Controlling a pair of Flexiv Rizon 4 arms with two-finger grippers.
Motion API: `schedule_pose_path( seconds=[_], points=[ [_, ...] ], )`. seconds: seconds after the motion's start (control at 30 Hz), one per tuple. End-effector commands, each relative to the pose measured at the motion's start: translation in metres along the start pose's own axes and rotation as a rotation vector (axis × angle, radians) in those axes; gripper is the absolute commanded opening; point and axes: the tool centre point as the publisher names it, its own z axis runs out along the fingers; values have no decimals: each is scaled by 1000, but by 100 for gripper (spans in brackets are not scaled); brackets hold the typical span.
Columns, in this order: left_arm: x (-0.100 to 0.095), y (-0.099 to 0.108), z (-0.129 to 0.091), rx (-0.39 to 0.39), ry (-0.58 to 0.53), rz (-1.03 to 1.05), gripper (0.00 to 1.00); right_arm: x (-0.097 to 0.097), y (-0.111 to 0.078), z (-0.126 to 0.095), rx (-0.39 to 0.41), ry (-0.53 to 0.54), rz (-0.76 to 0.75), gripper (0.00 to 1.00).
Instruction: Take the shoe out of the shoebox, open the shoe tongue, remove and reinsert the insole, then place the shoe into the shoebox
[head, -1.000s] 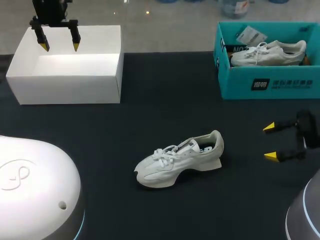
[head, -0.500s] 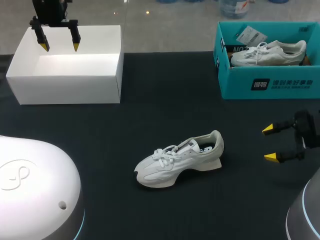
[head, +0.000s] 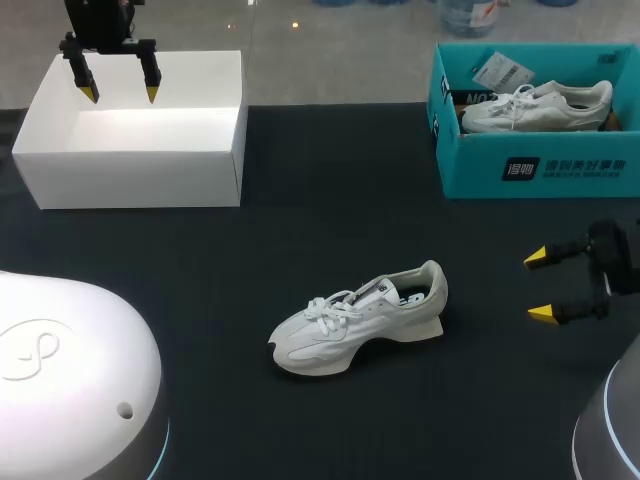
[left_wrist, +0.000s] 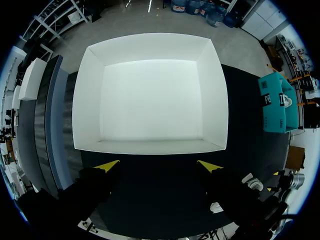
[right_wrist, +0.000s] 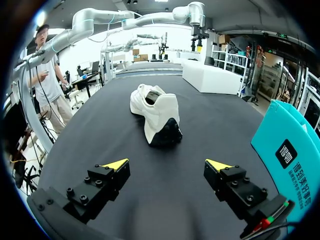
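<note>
Shoe (head: 358, 322) lies outside white box (head: 130, 175); teal shoebox (head: 480, 170) holds second shoe (head: 535, 105).

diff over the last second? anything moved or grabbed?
Right claw shifted only very slightly, off the shoe's heel end, open, nothing grabbed. Left claw stayed open above the white box; the shoe lies unmoved on the table.
</note>
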Motion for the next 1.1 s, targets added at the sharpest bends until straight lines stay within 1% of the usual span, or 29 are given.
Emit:
schedule_pose_path(
  seconds=[0.03,0.17,0.3,0.43,0.67,0.77,0.87,1.0,1.07,1.1],
  points=[
    [0,0,0,0,0,0,100,-1,4,10,-6,3,-16,100],
    [0,0,0,0,0,0,100,-2,10,25,-15,7,-30,100],
    [0,0,0,0,0,0,100,-5,16,40,-15,36,-51,100],
    [0,0,0,0,0,0,100,-5,20,46,-24,44,-58,100],
    [0,0,0,0,0,0,100,-4,20,56,-31,70,-58,100],
    [0,0,0,0,0,0,100,-5,18,56,-14,54,-45,100],
    [0,0,0,0,0,0,100,-5,15,50,-21,34,-35,100],
    [0,0,0,0,0,0,100,-1,7,35,-21,-44,-4,100],
    [0,0,0,0,0,0,100,2,3,25,-53,-68,13,100],
    [0,0,0,0,0,0,100,3,2,20,-54,-74,16,100]
  ],
)
